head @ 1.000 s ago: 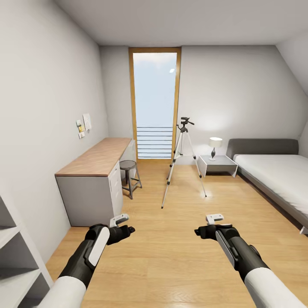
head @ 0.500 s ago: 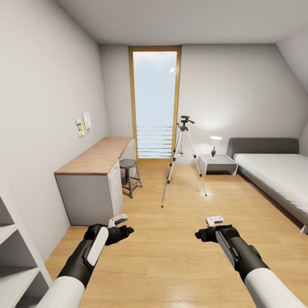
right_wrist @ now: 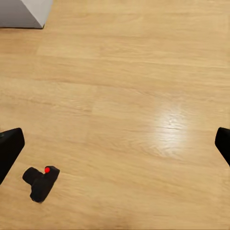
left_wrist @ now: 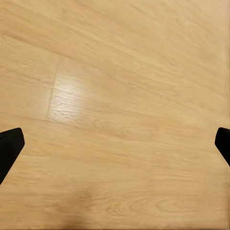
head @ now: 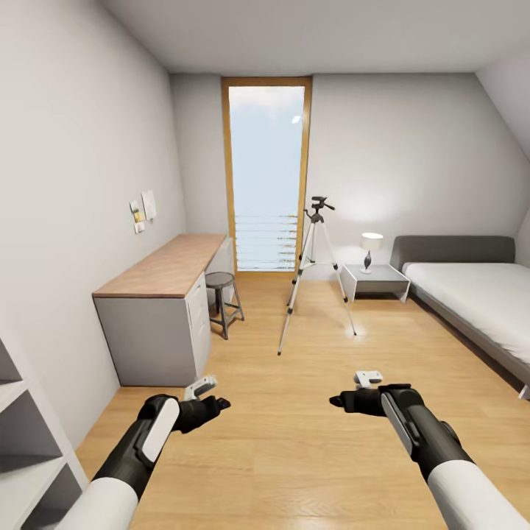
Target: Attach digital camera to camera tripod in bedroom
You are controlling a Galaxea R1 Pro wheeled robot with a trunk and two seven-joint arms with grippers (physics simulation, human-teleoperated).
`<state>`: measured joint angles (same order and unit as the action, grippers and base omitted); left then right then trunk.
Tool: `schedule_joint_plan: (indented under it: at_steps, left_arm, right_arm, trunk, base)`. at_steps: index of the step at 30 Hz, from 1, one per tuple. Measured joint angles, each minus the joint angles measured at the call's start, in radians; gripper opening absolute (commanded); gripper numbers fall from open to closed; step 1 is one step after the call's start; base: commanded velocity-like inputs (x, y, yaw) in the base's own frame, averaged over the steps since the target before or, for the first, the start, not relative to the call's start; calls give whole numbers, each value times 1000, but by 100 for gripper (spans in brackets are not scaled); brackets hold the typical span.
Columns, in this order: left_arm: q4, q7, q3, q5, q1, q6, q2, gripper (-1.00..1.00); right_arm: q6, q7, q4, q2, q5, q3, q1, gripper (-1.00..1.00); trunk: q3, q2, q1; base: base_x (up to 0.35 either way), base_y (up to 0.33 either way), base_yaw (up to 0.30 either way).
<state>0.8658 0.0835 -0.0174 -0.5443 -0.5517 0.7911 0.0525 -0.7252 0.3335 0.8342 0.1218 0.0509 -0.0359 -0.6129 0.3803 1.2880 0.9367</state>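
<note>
Head camera: high, facing forward and slightly down the room toward the tall wood-framed window; both arms reach in at the near edge, well short of the window. Left wrist camera: looks straight down, close over the light wood plank floor. Right wrist camera: likewise downward on that floor, with a pale grey furniture corner at one edge. All three views share the floor.

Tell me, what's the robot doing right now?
Both grippers open and empty, left gripper, right gripper. Camera lying on the wood floor. Tripod standing ahead by the window, nothing between.
</note>
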Motion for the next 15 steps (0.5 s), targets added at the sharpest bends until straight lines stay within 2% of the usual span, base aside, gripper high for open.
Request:
schedule_joint_plan:
  at_steps: [3, 15]
  left_arm:
    - [-13, -10, -3, -13, 0, -1, -11, 100]
    - [-33, -12, -7, -15, 0, -5, -11, 100]
  right_arm:
    - [-9, 41, 42, -1, -1, 12, 0, 100]
    - [-14, 55, 61, -8, -10, 14, 0, 100]
  trunk:
    - [9, 21, 11]
    - [47, 105, 58]
  base:
    - [0, 0, 0]
    - [0, 0, 0]
